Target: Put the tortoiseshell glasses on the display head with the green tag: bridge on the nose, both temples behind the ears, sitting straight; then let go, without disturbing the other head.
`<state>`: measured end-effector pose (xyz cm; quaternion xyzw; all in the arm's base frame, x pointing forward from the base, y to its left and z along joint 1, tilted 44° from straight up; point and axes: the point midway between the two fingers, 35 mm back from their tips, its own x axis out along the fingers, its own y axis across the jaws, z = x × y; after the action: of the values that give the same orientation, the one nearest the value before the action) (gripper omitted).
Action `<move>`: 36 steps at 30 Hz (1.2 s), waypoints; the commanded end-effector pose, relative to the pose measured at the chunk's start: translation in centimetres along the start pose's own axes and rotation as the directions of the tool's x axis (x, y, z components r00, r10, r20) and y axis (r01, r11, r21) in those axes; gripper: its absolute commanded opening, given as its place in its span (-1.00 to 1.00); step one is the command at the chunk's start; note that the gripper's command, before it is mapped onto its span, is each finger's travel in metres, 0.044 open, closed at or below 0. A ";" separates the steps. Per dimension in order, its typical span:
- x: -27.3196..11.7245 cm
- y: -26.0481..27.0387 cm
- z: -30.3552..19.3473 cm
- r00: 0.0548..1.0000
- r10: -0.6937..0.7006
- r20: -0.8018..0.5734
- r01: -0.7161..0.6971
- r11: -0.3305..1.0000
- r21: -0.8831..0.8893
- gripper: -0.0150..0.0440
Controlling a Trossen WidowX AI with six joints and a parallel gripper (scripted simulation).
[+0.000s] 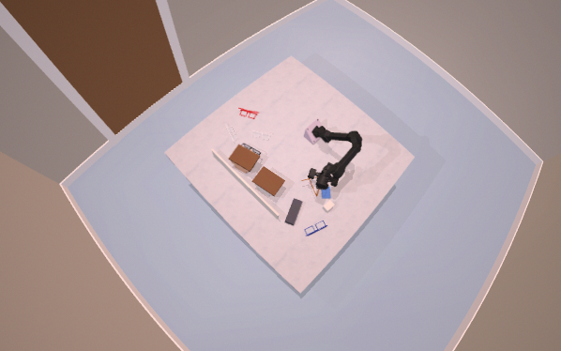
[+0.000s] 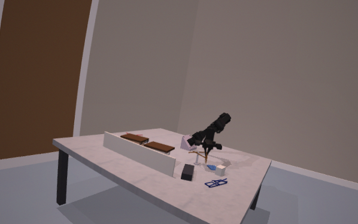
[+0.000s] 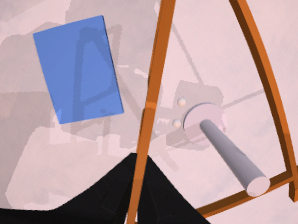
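The tortoiseshell glasses are orange-brown. My gripper is shut on one of their thin bars and holds them above the table. The glasses' other long bar runs along the right of the wrist view. A pale upright post on a round base shows between the bars in the wrist view, its top overlapping the cross bar; whether they touch I cannot tell. Both display heads are hidden, apparently beneath two brown boards. The green tag is not visible.
A blue card and white cube lie near the gripper. Beyond are a dark box and blue glasses. A low white wall runs beside the boards. Red glasses lie far off.
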<state>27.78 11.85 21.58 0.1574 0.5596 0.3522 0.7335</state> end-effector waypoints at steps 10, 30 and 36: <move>0.0 0.4 0.8 1.000 -0.002 0.001 0.002 1.000 0.003 -0.49; 0.0 0.9 1.7 1.000 -0.002 0.002 0.002 1.000 0.003 -0.49; 0.0 1.0 2.0 1.000 -0.002 0.002 0.002 1.000 0.003 -0.49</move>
<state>29.02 12.82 22.86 0.1568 0.5572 0.3532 0.7350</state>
